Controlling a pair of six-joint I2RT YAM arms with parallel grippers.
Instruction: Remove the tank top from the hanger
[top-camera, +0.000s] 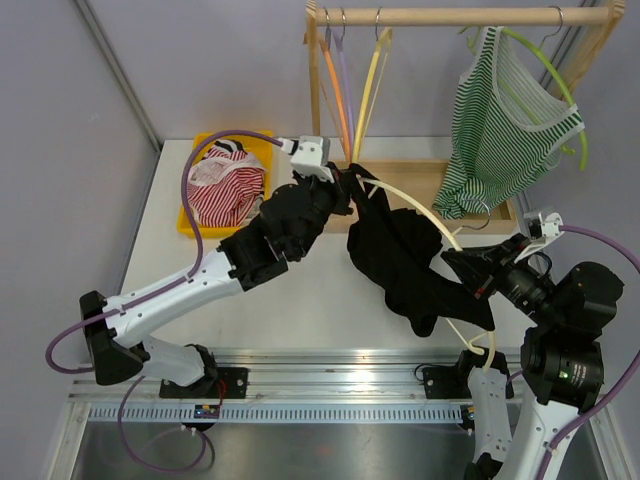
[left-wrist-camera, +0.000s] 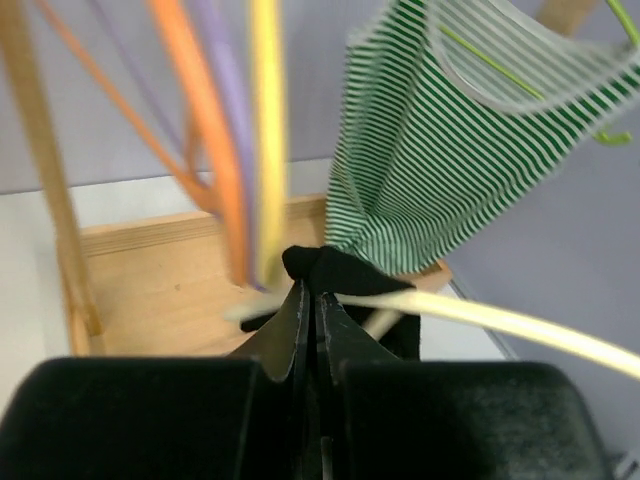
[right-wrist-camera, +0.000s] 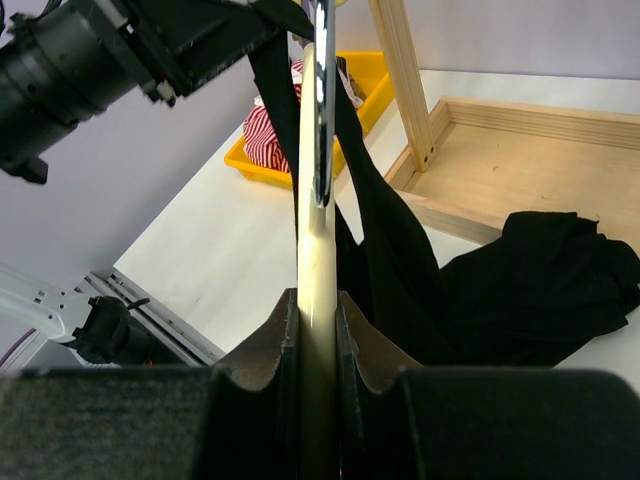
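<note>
Black tank top (left-wrist-camera: 335, 268) in left gripper (left-wrist-camera: 311, 292)

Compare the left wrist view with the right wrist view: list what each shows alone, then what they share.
Left wrist only: the green striped top, the orange hanger and the yellow hanger. Right wrist only: the yellow bin with a red striped garment, and the right gripper shut on the cream hanger. Both: the black tank top, that hanger and the wooden rack base.
</note>
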